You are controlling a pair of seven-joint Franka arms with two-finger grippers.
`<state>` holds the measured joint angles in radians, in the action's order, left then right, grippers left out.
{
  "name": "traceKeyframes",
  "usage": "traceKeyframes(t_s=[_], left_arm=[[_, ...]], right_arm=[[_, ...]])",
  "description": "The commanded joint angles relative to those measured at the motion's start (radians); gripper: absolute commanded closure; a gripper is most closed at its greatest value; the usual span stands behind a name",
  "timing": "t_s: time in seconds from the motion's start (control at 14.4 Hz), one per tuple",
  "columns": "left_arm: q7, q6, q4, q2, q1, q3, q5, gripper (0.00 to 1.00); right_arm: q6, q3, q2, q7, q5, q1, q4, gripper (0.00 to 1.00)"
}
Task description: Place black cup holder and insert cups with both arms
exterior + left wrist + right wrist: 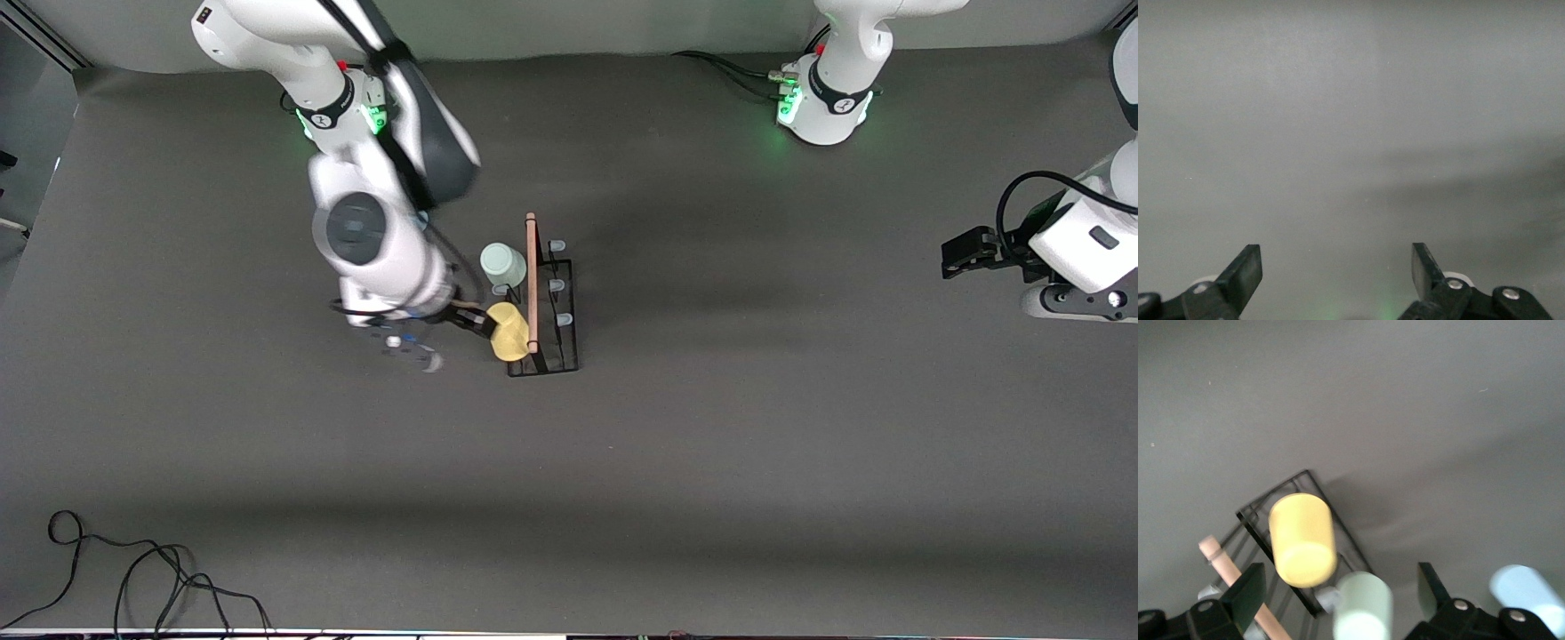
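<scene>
The black cup holder [562, 313] stands mid-table, its wooden handle [532, 283] along the top. The yellow cup [508, 332] sits upturned on the holder's row toward the right arm's end, at the end nearer the front camera. The mint cup [502, 264] sits farther along that row. My right gripper [476, 322] is open, well above the yellow cup and not holding it. The right wrist view shows the open gripper [1338, 587], the yellow cup [1301, 540], the mint cup [1363, 608] and the blue cup [1528, 595]. The blue cup is hidden in the front view. My left gripper [965, 253] waits open and empty.
Three bare pale-capped prongs [556, 284] stand on the holder's row toward the left arm's end. Loose black cables [133, 569] lie by the table's edge nearest the front camera. The left wrist view shows only bare grey table [1351, 133] and its gripper [1338, 270].
</scene>
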<state>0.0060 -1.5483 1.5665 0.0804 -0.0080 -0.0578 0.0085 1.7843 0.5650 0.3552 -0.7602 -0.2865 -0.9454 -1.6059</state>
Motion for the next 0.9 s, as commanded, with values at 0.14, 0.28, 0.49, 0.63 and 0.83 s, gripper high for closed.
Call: traceKeyframes(t_s=[0.14, 0.28, 0.49, 0.63, 0.83], left_arm=[[-0.001, 0.014, 0.004, -0.013, -0.012, 0.009, -0.001, 0.0], [-0.001, 0.014, 0.004, -0.011, -0.013, 0.009, 0.001, 0.0], [-0.001, 0.014, 0.004, -0.011, -0.012, 0.009, 0.001, 0.0], [-0.001, 0.014, 0.004, -0.01, -0.013, 0.009, 0.001, 0.0], [-0.001, 0.011, 0.004, -0.01, -0.017, 0.009, 0.001, 0.0]], right_arm=[[-0.372, 0.234, -0.146, 0.333, 0.02, 0.0, 0.162, 0.0], [-0.488, 0.336, -0.151, 0.433, 0.024, 0.0, 0.231, 0.0], [-0.52, 0.409, -0.165, 0.731, 0.117, 0.0, 0.238, 0.0], [-0.519, 0.418, -0.168, 0.823, 0.19, 0.005, 0.238, 0.0], [-0.519, 0.423, -0.167, 0.823, 0.196, 0.007, 0.235, 0.0]])
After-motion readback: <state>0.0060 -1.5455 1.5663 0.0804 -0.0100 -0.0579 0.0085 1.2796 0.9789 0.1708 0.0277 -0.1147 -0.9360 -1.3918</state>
